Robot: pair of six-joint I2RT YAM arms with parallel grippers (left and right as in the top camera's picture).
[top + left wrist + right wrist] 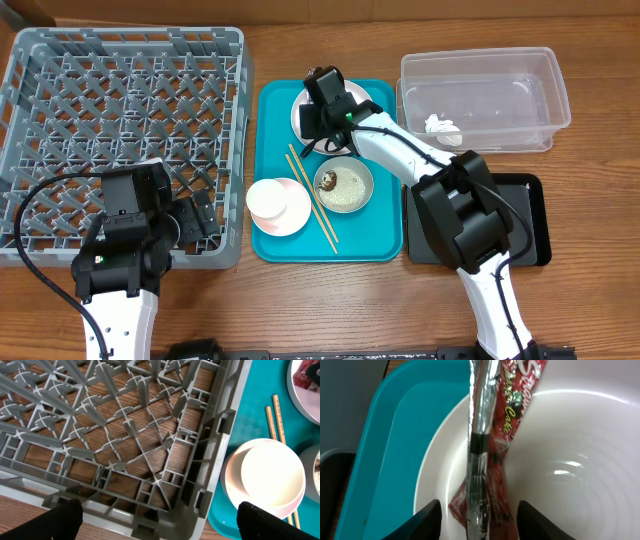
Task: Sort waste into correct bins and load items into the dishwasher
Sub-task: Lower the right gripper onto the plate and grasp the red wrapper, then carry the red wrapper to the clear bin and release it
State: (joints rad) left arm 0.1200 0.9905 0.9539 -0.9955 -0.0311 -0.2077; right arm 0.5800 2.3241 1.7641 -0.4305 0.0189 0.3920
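My right gripper (480,520) is open over the white plate (570,460) at the back of the teal tray, its fingers on either side of the red-and-silver wrapper (487,460). From overhead, this gripper (325,110) hides most of the plate (300,112). The grey-green bowl (343,185) holds rice and a brown lump. The white cup (272,198) sits in the pink bowl (290,222). Chopsticks (312,195) lie between the bowls. My left gripper (195,220) is open and empty over the front right corner of the grey rack (120,110). A tissue scrap (440,125) lies in the clear tub (480,100).
The teal tray (385,230) lies between the rack and the black tray (530,215), which my right arm partly covers. In the left wrist view the rack wall (220,460) runs beside the pink bowl (232,480) and chopsticks (274,420).
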